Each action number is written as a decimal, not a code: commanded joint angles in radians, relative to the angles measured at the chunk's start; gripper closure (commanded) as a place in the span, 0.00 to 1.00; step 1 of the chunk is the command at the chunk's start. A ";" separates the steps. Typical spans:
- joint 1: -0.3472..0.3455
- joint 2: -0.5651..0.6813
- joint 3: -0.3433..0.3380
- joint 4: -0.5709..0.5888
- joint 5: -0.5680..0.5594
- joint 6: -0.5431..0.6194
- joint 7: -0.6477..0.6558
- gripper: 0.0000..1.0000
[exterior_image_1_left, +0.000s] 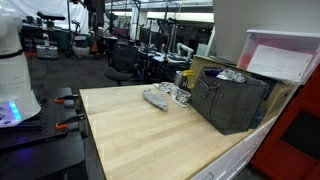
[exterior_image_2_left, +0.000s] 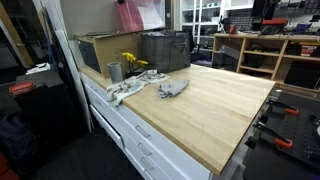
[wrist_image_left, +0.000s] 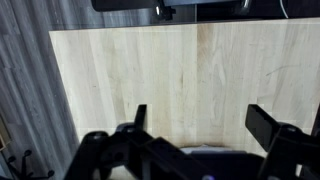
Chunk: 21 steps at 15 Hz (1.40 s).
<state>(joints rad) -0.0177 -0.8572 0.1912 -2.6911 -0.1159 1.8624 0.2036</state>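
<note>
In the wrist view my gripper (wrist_image_left: 200, 122) is open and empty, its two dark fingers spread wide above the bare light wooden tabletop (wrist_image_left: 180, 70). Nothing lies between the fingers. The gripper shows at the top left of the first exterior view. In both exterior views a crumpled grey cloth (exterior_image_1_left: 155, 99) (exterior_image_2_left: 172, 88) lies on the tabletop (exterior_image_1_left: 150, 140) (exterior_image_2_left: 225, 110) near a dark grey crate (exterior_image_1_left: 232, 100) (exterior_image_2_left: 165, 50).
A metal cup (exterior_image_2_left: 114, 71), a yellow object (exterior_image_2_left: 132, 63) and a white rag (exterior_image_2_left: 125, 92) sit by a cardboard box (exterior_image_2_left: 98, 50). A clear bin (exterior_image_1_left: 285, 55) rests on the cardboard box. The robot's white base (exterior_image_1_left: 15, 75) stands off the table's end. Drawers (exterior_image_2_left: 140, 135) line the table front.
</note>
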 joint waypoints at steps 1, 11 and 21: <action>0.015 0.003 -0.012 0.002 -0.010 -0.003 0.010 0.00; -0.031 0.057 -0.017 0.022 -0.060 -0.012 0.015 0.00; -0.085 0.487 -0.085 0.199 -0.197 0.347 -0.005 0.00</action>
<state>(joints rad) -0.1097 -0.5442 0.1253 -2.6159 -0.3010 2.1378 0.2040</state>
